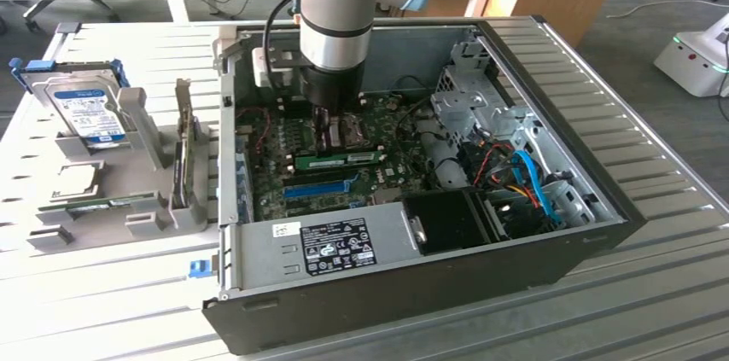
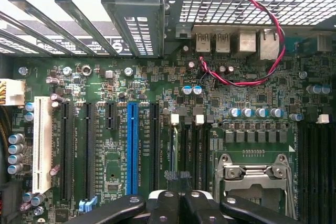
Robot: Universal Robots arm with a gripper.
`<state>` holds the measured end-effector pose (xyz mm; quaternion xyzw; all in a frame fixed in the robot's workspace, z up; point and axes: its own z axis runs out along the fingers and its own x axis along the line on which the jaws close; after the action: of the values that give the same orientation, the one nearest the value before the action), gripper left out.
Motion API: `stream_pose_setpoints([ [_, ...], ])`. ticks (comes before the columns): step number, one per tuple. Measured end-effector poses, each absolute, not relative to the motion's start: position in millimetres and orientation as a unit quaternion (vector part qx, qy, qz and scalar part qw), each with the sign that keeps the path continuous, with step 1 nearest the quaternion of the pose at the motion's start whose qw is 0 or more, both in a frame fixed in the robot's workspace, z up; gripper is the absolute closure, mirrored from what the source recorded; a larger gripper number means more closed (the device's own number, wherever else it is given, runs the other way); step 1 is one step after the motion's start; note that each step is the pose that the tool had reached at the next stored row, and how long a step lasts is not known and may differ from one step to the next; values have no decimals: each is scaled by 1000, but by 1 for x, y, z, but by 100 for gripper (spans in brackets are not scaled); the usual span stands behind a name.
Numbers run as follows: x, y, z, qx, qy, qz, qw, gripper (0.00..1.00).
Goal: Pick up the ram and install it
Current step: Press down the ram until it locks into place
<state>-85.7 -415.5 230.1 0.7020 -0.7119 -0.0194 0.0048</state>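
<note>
Ribbed grey surface point(image 1: 672, 293) carries an open PC case point(image 1: 592, 233) at frame centre, with a grey rack point(image 1: 137, 165) at left holding a hard drive point(image 1: 89, 112). From the top of the exterior view the arm point(image 1: 338, 2) drops straight down into the case, its end effector point(image 1: 330, 126) pinched narrow just above the motherboard point(image 1: 399, 173). Just below it in that view, the ram point(image 1: 338, 160) is held level over the board, above the blue slot point(image 1: 313, 189). Closed fingers point(image 2: 168, 205) show in the wrist view, the ram gripped between them.
</note>
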Motion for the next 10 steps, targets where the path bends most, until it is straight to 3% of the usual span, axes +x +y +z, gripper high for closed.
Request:
stream_pose_setpoints([
  [10, -86, -416, 229, 702, -712, -19, 5, 89],
])
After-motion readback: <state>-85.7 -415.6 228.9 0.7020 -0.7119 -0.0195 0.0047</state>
